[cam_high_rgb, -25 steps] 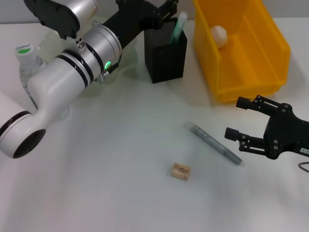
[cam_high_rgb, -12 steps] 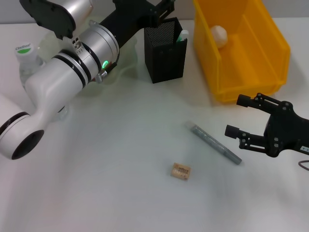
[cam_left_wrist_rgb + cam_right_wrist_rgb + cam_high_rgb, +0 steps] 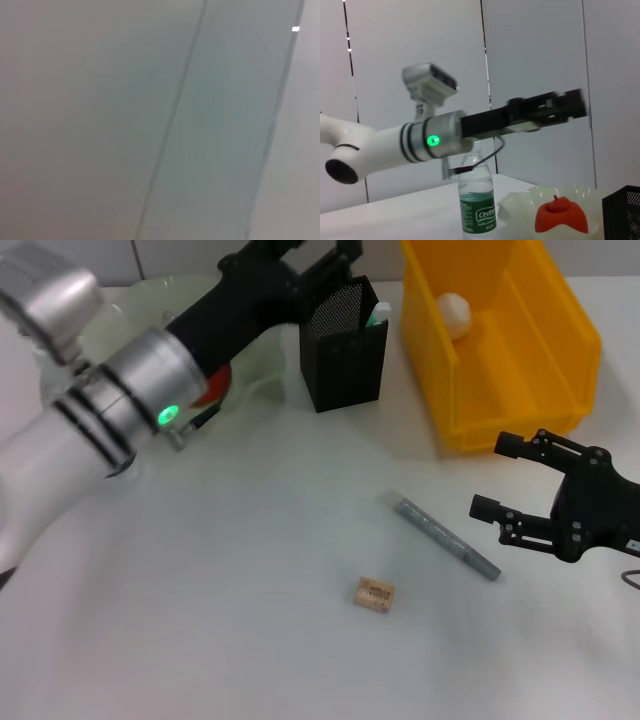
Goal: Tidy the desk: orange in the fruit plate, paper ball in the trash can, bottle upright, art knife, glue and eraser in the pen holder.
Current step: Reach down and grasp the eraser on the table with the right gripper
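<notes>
Two arms share the head view with us: the left gripper point(image 3: 338, 254) sits at the top centre of the frame, just above the pen holder point(image 3: 341, 345), and we cannot tell whether its claw is apart or together. The right gripper point(image 3: 495, 478) hangs at the lower right, its claw spread apart and clamped on nothing, just beside the far end of the grey art knife point(image 3: 446, 537) lying flat on the white desk point(image 3: 250, 620). Below and left of that knife, in the lower centre, lies the eraser point(image 3: 374, 595), apart from it. Inside the pen holder, a white and green glue stick top point(image 3: 378, 313) peeks over the rim. To its right, in the upper right, stands the trash can point(image 3: 515, 350) with the paper ball point(image 3: 453, 313) inside. In the upper left, the fruit plate point(image 3: 255, 365) holds the orange point(image 3: 214, 388), mostly hidden by the left arm. From the right wrist view, the bottle point(image 3: 478, 202) stands upright beside the plate.
</notes>
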`<state>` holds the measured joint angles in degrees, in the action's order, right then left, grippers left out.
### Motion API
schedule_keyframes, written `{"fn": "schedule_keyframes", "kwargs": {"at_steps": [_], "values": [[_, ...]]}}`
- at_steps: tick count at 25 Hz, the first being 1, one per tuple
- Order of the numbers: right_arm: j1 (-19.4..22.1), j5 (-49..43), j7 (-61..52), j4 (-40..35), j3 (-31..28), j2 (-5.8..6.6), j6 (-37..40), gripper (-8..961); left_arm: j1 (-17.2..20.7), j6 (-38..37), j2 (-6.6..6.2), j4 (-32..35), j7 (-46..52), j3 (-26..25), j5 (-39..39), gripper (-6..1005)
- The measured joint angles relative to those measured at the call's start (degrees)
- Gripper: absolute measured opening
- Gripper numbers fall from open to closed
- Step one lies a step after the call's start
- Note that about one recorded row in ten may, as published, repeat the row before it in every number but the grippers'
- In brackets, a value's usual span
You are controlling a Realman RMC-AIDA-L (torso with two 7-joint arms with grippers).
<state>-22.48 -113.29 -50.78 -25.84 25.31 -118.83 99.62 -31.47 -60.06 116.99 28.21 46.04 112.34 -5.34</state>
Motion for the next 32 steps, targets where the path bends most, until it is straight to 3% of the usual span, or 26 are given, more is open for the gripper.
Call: {"fn": "schedule_keyframes", "kwargs": {"at_steps": [2,3,7,9,10,13,17,22,27,32], "values": [[-0.11,0.01,-0.59,-0.04,0.00,0.11,0.05,808,2.03,-4.85,-1.33,0.00,3.87,-3.05,-8.74,712],[-0.11,0.01,-0.59,-0.04,0.00,0.11,0.05,808,2.03,-4.85,-1.33,0.00,3.87,-3.05,-8.74,712],[-0.84,0.00,-2.87,-0.48,0.07,0.44,0.92,808,4.50,-12.28,-3.87,-0.05,10.55,-7.96,-22.49,713],[-1.06,0.00,-3.54,-0.59,0.17,0.60,1.06,808,4.94,-13.53,-4.43,-0.19,11.79,-9.33,-25.65,714],[-1.63,0.00,-5.04,-0.73,0.47,1.06,1.45,808,5.53,-15.90,-5.22,-0.54,13.89,-12.17,-32.07,714],[-2.15,-0.10,-6.45,-0.81,0.62,1.62,2.09,809,6.09,-18.03,-5.74,-0.76,14.75,-14.77,-37.16,715],[-3.13,-0.40,-9.57,-1.56,1.28,2.81,3.08,808,7.04,-24.93,-7.24,-0.81,16.03,-23.10,-52.76,716],[-4.31,-0.50,-16.58,-5.57,5.77,3.67,3.78,806,7.05,-28.85,-8.06,-0.81,17.62,-27.78,-61.61,716],[-6.92,-2.39,-27.70,-14.23,15.05,4.02,3.95,803,6.92,-32.78,-8.24,-0.85,17.93,-34.45,-74.29,715],[-11.78,-7.97,-35.81,-19.58,21.56,3.67,4.04,801,7.00,-33.95,-8.02,-0.85,18.01,-34.73,-76.17,715]]}}
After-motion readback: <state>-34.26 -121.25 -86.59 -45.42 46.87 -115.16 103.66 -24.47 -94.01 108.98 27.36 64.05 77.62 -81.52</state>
